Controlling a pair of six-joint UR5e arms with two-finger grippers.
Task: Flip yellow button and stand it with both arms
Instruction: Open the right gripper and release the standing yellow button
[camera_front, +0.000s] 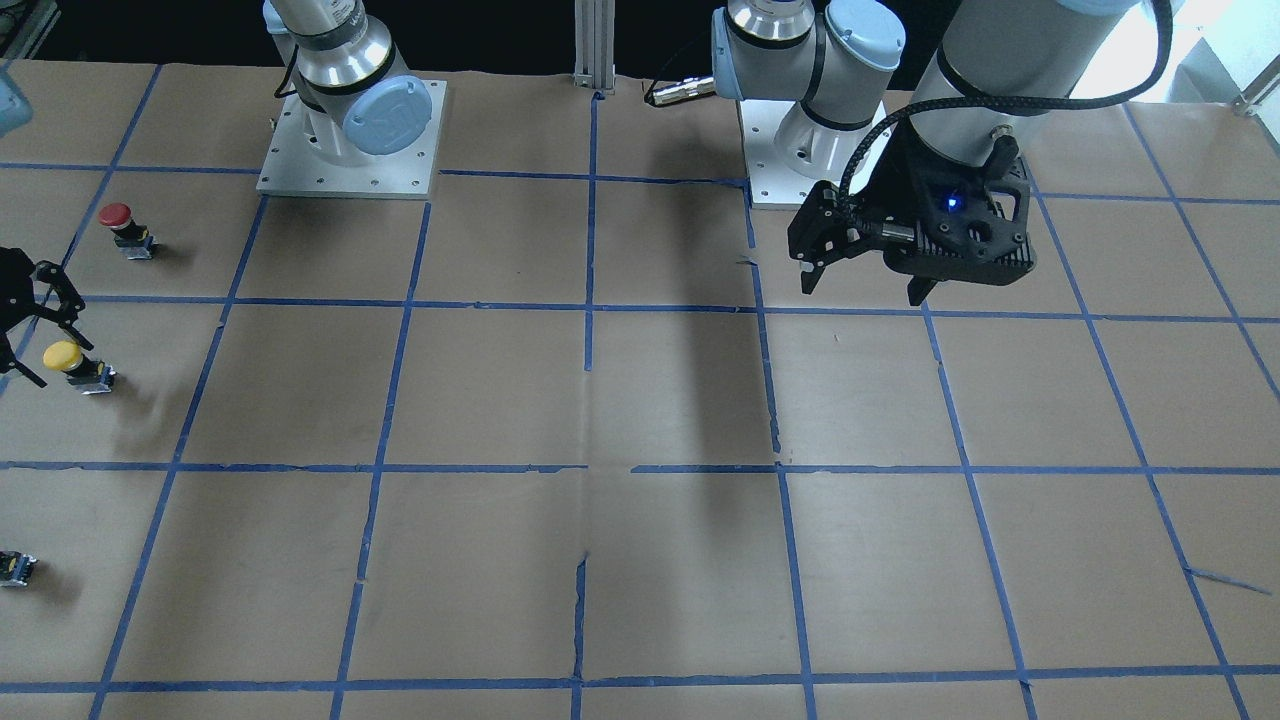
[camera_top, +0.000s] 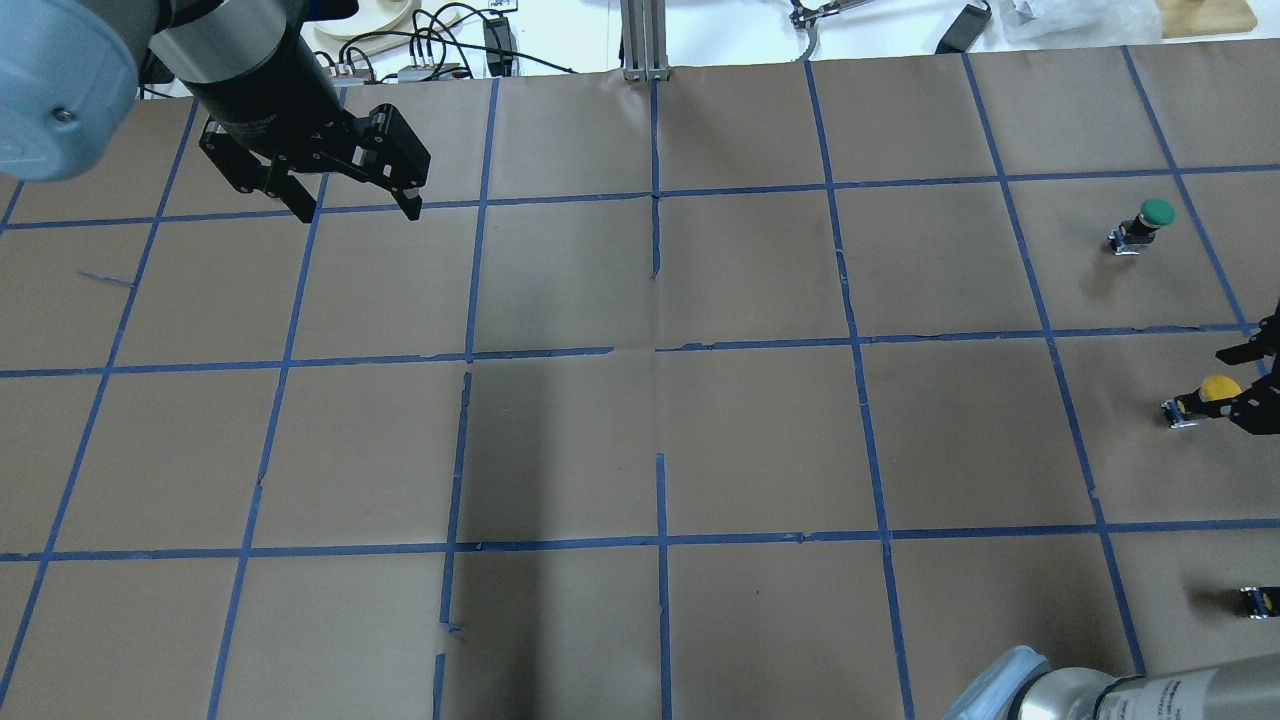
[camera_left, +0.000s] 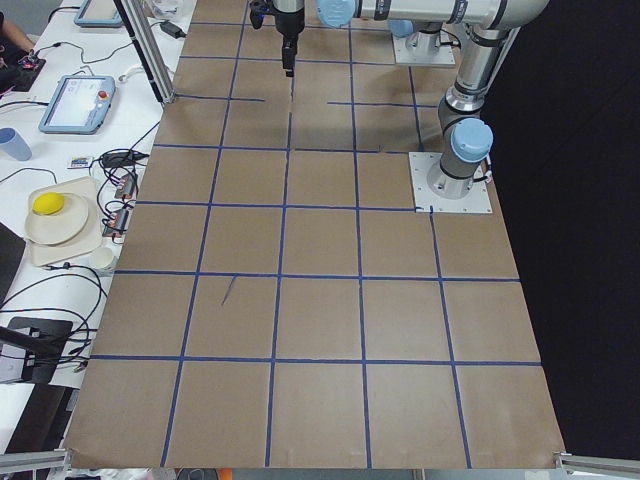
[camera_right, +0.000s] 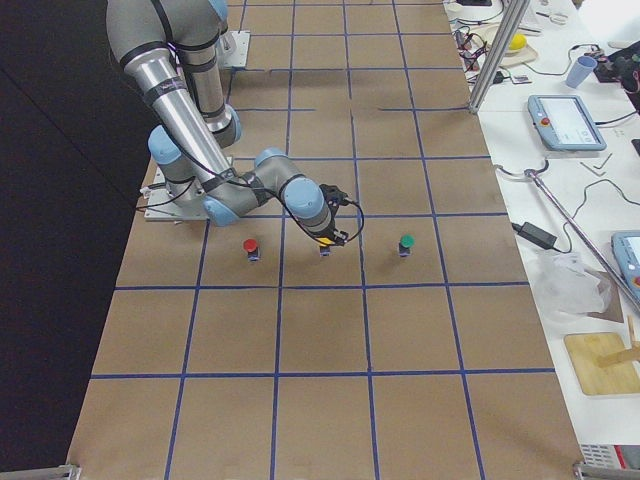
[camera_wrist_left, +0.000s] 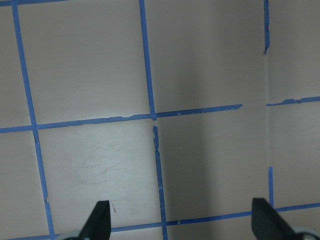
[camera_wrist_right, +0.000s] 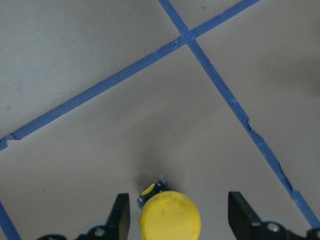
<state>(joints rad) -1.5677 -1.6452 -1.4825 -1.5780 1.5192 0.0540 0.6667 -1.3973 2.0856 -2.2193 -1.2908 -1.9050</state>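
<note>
The yellow button (camera_front: 64, 357) stands cap up on the brown paper at the table's end on my right side. It also shows in the overhead view (camera_top: 1218, 388) and the right wrist view (camera_wrist_right: 169, 216). My right gripper (camera_front: 48, 338) is open, with one finger on each side of the yellow cap and a gap on both sides (camera_wrist_right: 181, 216). My left gripper (camera_front: 865, 288) is open and empty. It hangs above the table far from the button, near its own base, and shows in the overhead view (camera_top: 357, 212) and the left wrist view (camera_wrist_left: 182, 222).
A red-capped button (camera_front: 118, 222) stands close to the yellow one, towards the robot. A green-capped button (camera_top: 1150, 218) stands on its far side. The two arm base plates (camera_front: 350, 150) sit at the back.
</note>
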